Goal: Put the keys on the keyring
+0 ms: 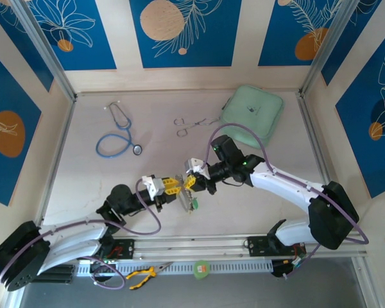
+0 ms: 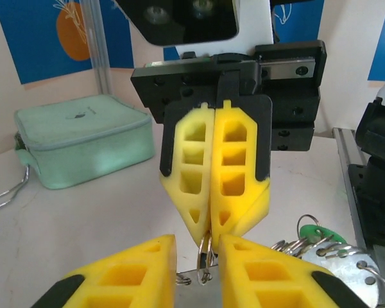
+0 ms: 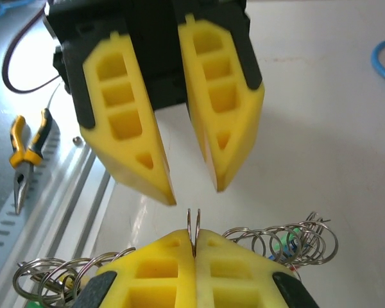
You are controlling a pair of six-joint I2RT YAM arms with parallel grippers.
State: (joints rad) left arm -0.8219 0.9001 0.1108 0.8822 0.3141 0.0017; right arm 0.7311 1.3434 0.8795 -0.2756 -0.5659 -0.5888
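1. The ring (image 3: 194, 221), a thin wire loop, stands on edge. The right gripper (image 3: 194, 240) is clamped on its lower part, and the rim pokes out toward 12 o'clock in the right wrist view.
2. The left gripper (image 3: 194, 192) faces it tip to tip with its jaws a little apart, holding nothing. In the left wrist view the ring sits in the gap between its fingers, and I cannot tell whether they touch it.
3. The keys (image 2: 321, 234), one with a green head, hang among wire loops beside a metal disc (image 2: 348, 273), at 4 o'clock from the ring.
4. From above, this bunch (image 1: 190, 201) hangs above the table (image 1: 90, 173) at 6 o'clock, just below the meeting fingertips.
5. I cannot tell the pale keyring apart from the bunch.
6. Risks:
   - The grip is on a narrow edge, so the ring may twist or slip out if the left jaws close off-centre or pull sideways.
   - The bunch's weight may drag the ring down.
   - The fingertips are nearly touching and could collide.
   - Loose loops could snag a finger.
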